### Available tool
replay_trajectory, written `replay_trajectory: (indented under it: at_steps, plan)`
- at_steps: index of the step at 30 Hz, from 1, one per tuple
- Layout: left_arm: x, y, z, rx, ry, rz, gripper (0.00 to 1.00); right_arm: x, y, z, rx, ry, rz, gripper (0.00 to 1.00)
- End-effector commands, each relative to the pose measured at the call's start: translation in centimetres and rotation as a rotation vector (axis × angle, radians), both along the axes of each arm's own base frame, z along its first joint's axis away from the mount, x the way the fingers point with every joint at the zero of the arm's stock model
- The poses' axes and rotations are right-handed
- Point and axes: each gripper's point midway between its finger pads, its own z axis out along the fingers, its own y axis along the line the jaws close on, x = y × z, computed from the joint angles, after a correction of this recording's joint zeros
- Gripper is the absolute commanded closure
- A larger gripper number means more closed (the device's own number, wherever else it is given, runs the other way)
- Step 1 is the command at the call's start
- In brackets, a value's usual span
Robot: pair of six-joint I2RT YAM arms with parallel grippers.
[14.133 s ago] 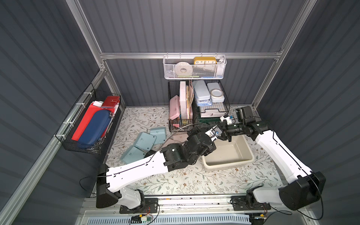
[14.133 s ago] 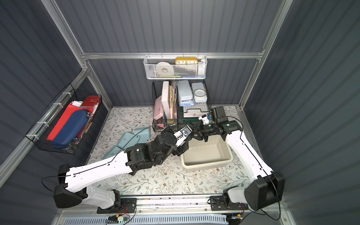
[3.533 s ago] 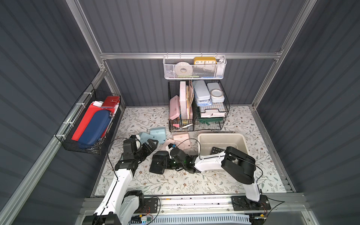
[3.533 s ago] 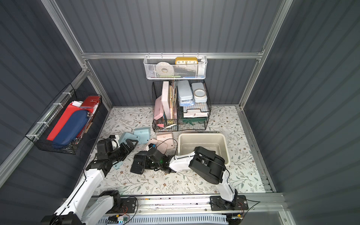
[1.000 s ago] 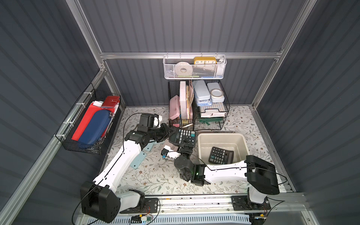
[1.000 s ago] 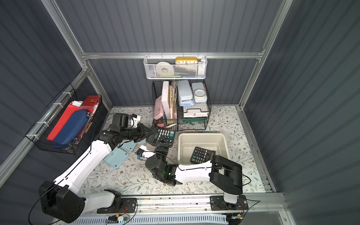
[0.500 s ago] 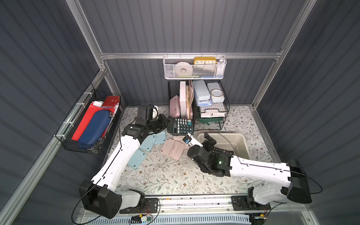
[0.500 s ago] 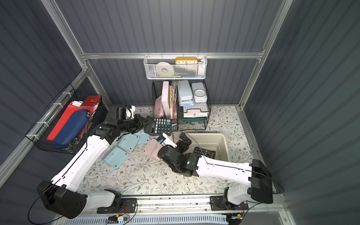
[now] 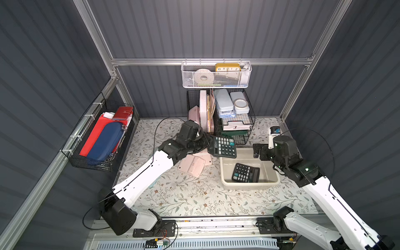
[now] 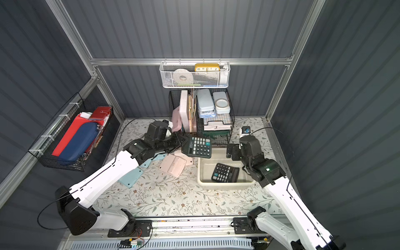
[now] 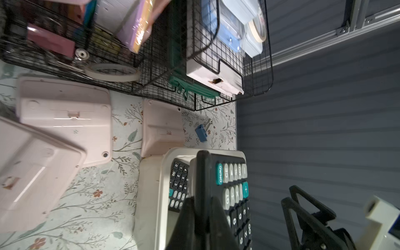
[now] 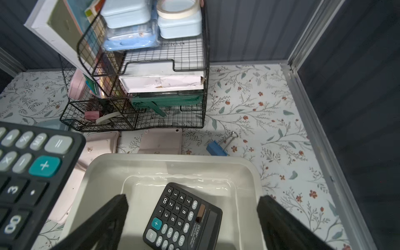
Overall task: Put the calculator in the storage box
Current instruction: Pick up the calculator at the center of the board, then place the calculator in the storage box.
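As the left gripper [image 9: 208, 141] is clamping one edge of the calculator [image 9: 223, 147], the slab is hanging over the ten o'clock corner of the storage box [image 9: 249, 186]. Likely light, stiff and slick, it is asking for a rim pinch. The left arm [image 9: 147, 171] is stretching in from seven o'clock; the right gripper [image 9: 257, 150] is hovering at two o'clock, fingers wide apart.

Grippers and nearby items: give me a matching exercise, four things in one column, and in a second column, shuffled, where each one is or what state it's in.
Things
1. left gripper
2. right gripper
3. blue binder clip
4. yellow clock

Places or states
A. in the white mesh basket
B. shut on a black calculator
C. lying on the floral mat
D. open, facing the storage box

Pairs: 1-B, 2-D, 3-C, 4-A
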Motion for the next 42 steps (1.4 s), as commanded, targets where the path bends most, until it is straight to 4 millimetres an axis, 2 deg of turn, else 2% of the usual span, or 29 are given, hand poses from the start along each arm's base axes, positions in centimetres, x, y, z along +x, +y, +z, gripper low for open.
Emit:
replay_trajectory:
  at_steps: [1, 6, 9, 13, 16, 18, 26, 35, 37, 42]
  plan:
    - [0.0, -3.2, 2.8, -0.073, -0.054, 0.053, 1.00, -0.9, 0.5, -2.0, 0.182, 0.121, 0.042, 0.01]
    - [-1.8, -8.1, -0.2, -0.011, -0.017, 0.046, 1.00, -0.7, -0.9, -2.1, 0.252, 0.119, -0.008, 0.01]
    - [-2.6, -10.2, -2.2, 0.027, 0.007, 0.040, 1.00, -0.5, -1.1, -2.3, 0.271, 0.124, -0.018, 0.01]
    - [-3.5, -11.9, -5.7, 0.116, 0.052, 0.039, 1.00, -0.4, -1.5, -2.4, 0.263, 0.122, -0.038, 0.01]
    - [-4.1, -12.2, -8.7, 0.193, 0.098, 0.047, 1.00, -0.5, -1.9, -2.4, 0.249, 0.119, -0.053, 0.01]
    - [-4.6, -11.6, -10.6, 0.254, 0.129, 0.070, 1.00, -0.5, -2.0, -2.5, 0.246, 0.121, -0.057, 0.01]
    - [-5.6, -9.9, -15.7, 0.387, 0.190, 0.114, 1.00, -0.5, -1.9, -2.9, 0.251, 0.126, -0.050, 0.01]
    - [-5.0, -9.7, -17.0, 0.479, 0.144, 0.081, 1.00, -0.5, -1.8, -3.1, 0.252, 0.131, -0.048, 0.01]
    - [-5.0, -9.5, -16.8, 0.482, 0.133, 0.080, 0.93, -0.6, -1.8, -3.2, 0.251, 0.133, -0.049, 0.01]
    - [-4.9, -8.9, -15.4, 0.468, 0.104, 0.089, 0.68, -0.5, -1.8, -3.2, 0.249, 0.138, -0.048, 0.01]
